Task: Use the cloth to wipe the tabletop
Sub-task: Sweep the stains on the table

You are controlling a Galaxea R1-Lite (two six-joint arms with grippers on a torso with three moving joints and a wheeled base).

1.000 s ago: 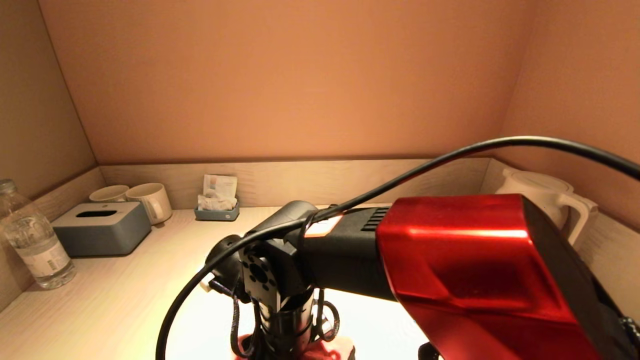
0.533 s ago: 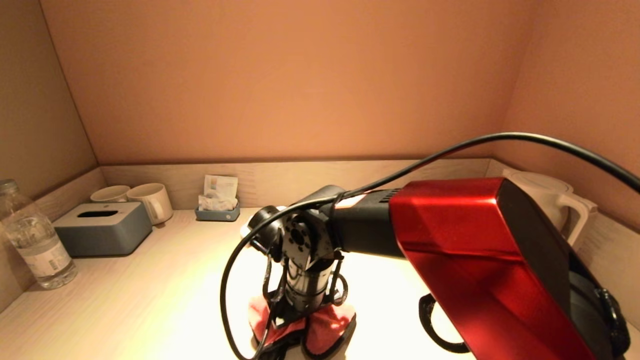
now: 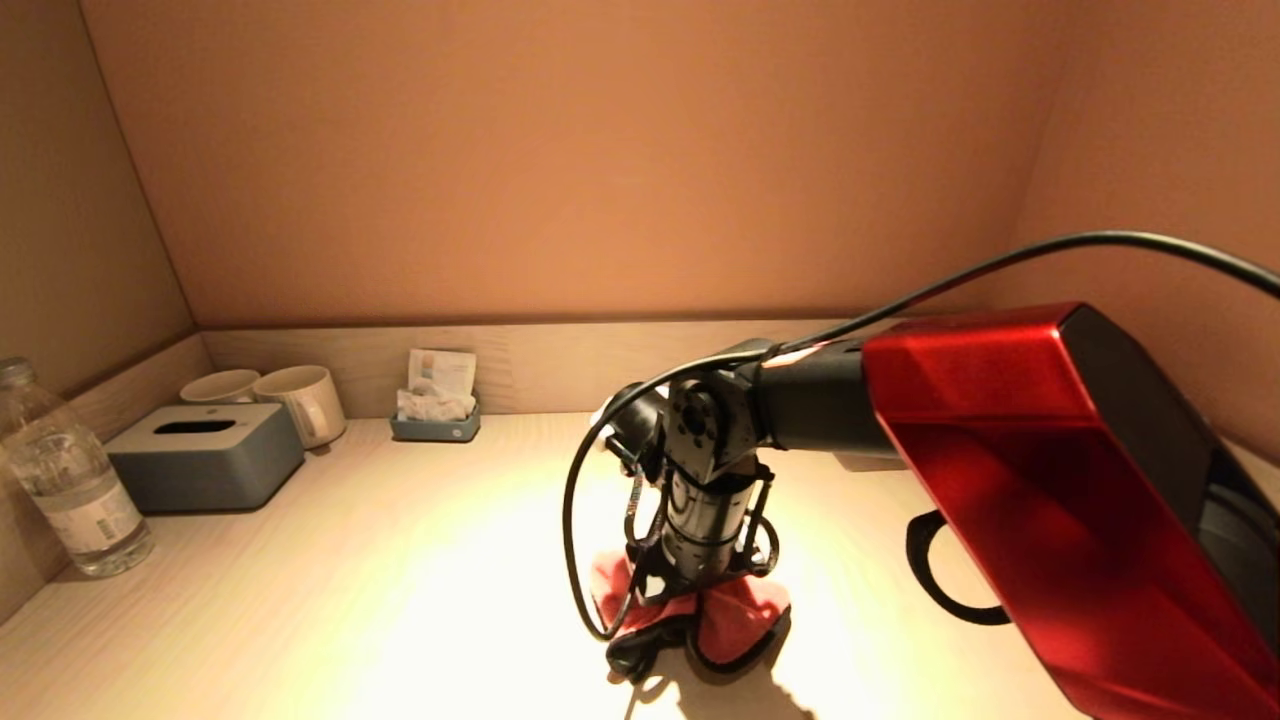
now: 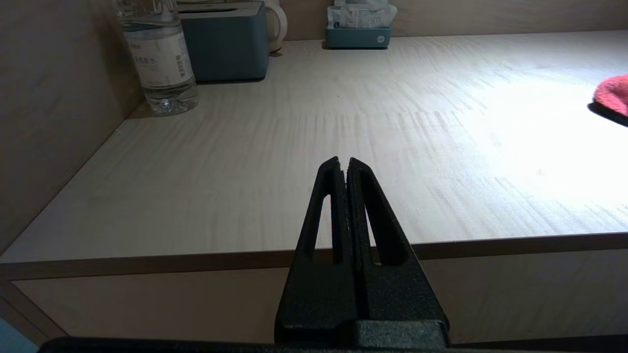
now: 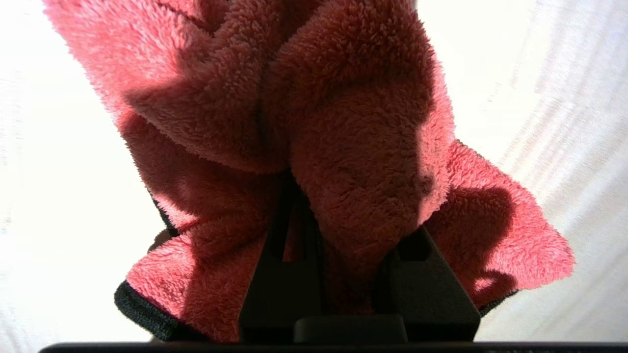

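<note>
Left gripper (image 4: 343, 169), jaws pressed together and empty, waits off the tabletop's (image 3: 300, 600) near edge. Beyond that edge, mid-table, the right gripper (image 3: 690, 600) pins the bunched red cloth (image 3: 735, 620) to the surface, jaws clamped on a fold. Wiping appears under way; no wiped area can be distinguished, and the stretch toward the tissue box (image 3: 205, 455) at the back probably remains.

right tool (image 3: 700, 600) and cloth (image 3: 735, 625) slid rightward, farther back (cloth now fully visible)
</note>
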